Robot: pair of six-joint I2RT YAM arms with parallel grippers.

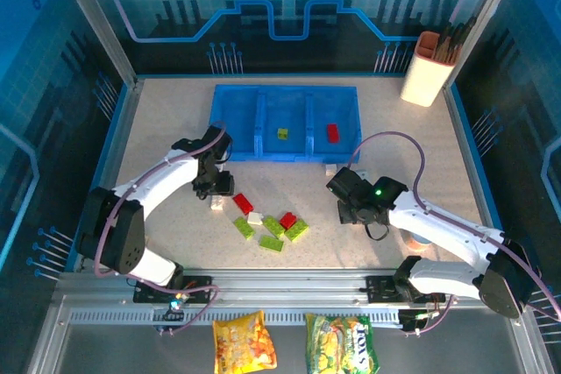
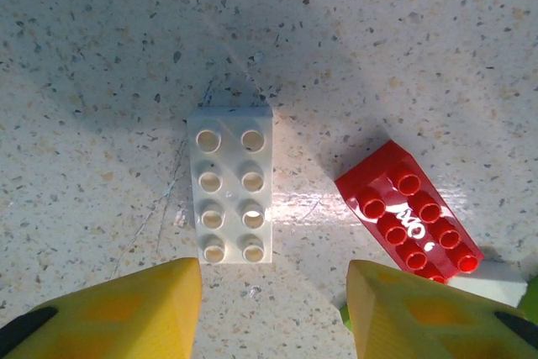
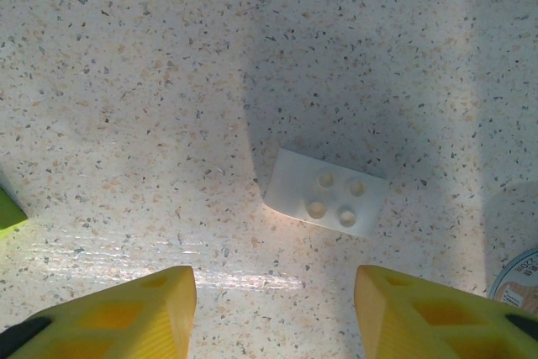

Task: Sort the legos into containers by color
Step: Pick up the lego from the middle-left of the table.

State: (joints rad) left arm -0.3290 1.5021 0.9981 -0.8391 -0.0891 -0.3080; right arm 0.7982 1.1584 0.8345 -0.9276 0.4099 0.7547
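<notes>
Legos: the loose pile (image 1: 267,225) of red, lime and white ones sits on the table just in front of the blue tray (image 1: 235,104), between the two arms. A lime-ish brick (image 1: 283,134) is in the tray's middle compartment and a red brick (image 1: 333,132) in the right one.

Stuff that's cut off: in the left wrist view a red eight-stud brick (image 2: 409,212) has its near end tucked behind a finger, with slivers of white and green at the corner. In the right wrist view a green scrap (image 3: 8,209) pokes in at the left edge, and a round labelled thing (image 3: 517,279) at the bottom right is too clipped to name.

The tabletop (image 1: 421,155) is pale speckled stone, with blue printed panels all round. There's a cup of utensils (image 1: 429,72) back right and two snack bags (image 1: 294,342) at the near edge.

The left gripper (image 2: 273,308) is parted and holding nothing, with a white eight-stud brick (image 2: 230,184) lying just ahead of the gap. The right gripper (image 3: 273,313) is the same, spread and empty, with a white four-stud brick (image 3: 328,192) just in front of it.
</notes>
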